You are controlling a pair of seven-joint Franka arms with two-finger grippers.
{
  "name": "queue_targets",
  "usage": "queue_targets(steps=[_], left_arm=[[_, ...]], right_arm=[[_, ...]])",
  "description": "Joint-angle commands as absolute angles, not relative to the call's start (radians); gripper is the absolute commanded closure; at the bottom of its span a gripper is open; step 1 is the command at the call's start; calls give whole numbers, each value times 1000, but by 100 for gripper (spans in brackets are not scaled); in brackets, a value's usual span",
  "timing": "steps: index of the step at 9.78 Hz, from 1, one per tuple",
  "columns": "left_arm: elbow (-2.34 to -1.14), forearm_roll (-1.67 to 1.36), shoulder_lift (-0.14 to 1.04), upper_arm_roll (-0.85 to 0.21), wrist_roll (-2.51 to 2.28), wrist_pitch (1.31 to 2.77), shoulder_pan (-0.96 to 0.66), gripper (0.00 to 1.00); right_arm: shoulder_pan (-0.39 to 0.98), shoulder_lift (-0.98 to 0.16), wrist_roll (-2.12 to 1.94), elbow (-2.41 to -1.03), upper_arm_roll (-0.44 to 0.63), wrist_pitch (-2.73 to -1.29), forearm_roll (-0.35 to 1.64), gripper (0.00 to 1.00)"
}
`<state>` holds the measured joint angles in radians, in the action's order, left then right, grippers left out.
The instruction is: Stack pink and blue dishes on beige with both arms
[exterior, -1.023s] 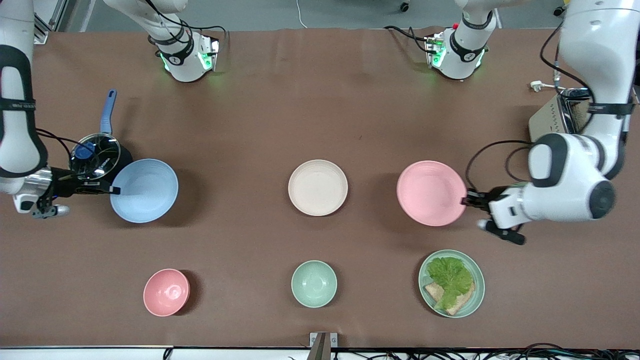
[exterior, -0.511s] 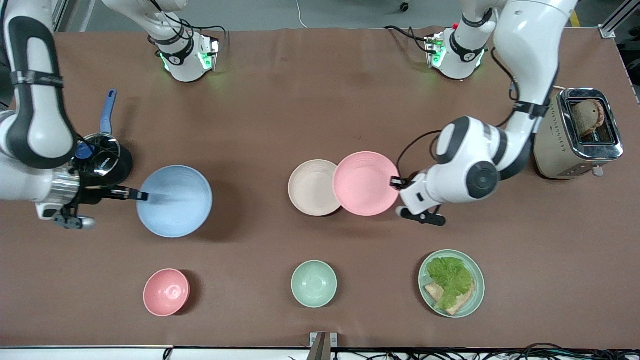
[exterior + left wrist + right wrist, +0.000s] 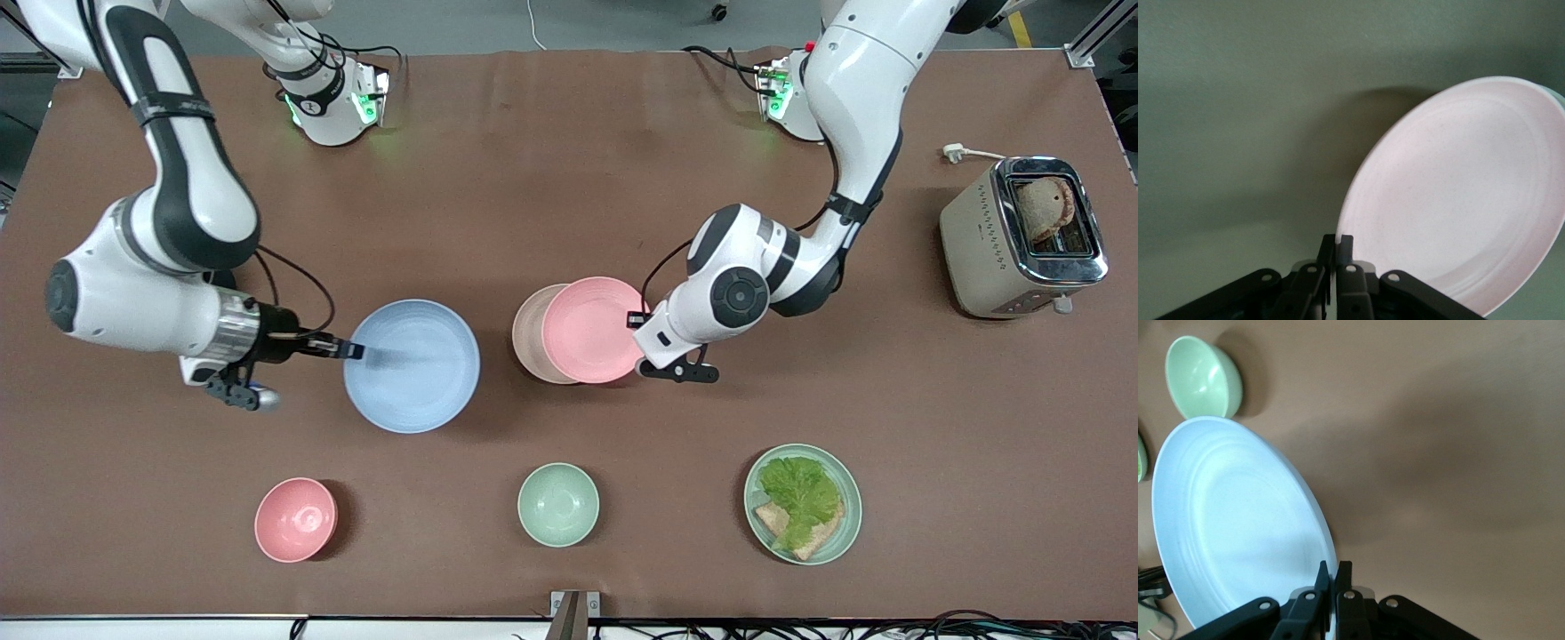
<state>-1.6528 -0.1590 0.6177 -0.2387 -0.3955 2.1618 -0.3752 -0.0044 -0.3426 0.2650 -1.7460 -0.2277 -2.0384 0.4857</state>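
Note:
The pale pink plate [image 3: 591, 329] hangs over most of the beige plate [image 3: 526, 336], of which only a crescent shows. My left gripper [image 3: 637, 318] is shut on the pink plate's rim [image 3: 1358, 200] at the edge toward the left arm's end. The pale blue plate [image 3: 412, 364] is held in the air over the table between the beige plate and the right arm's end. My right gripper [image 3: 348, 349] is shut on its rim, and the right wrist view shows the blue plate [image 3: 1231, 527] clamped at the jaws.
A pink bowl [image 3: 296, 519], a mint-green bowl [image 3: 558, 504] and a green plate with lettuce and bread [image 3: 803, 503] lie along the edge nearer the front camera. A toaster [image 3: 1022, 237] stands toward the left arm's end.
Both arms have carried their plates inward toward the table's middle. The pink plate now covers most of the beige plate; the blue plate has moved closer to it.

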Motion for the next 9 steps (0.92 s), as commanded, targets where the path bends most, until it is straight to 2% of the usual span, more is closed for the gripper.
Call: queue_targets(steps=[1,3,5,6,7,9], left_arm=[[-1654,-135,663,-230,-448,2216,-405,100],[-1649,-138,682,-229,-456,2229,-431,100],[-1651,-135,693,-229,-465,2273,-433,97],[-1649,-137,696,-230,-465,2276,-434,93],[-1649,-140,698,-229,-472,2276,-446,82],[-1634,-135,678,-227,-518,2269,-431,0]], right_arm=[[-17,-319,304,-1793,-294,-2077,472,100],[-14,-318,324,-1871,-357,-2191,472,100],[-12,-318,325,-1916,-383,-2244,472,100],[-14,-316,325,-1931,-394,-2256,472,100],[-12,-316,325,-1950,-397,-2279,472,100],[3,-316,325,-1985,-403,-2330,472,100]])
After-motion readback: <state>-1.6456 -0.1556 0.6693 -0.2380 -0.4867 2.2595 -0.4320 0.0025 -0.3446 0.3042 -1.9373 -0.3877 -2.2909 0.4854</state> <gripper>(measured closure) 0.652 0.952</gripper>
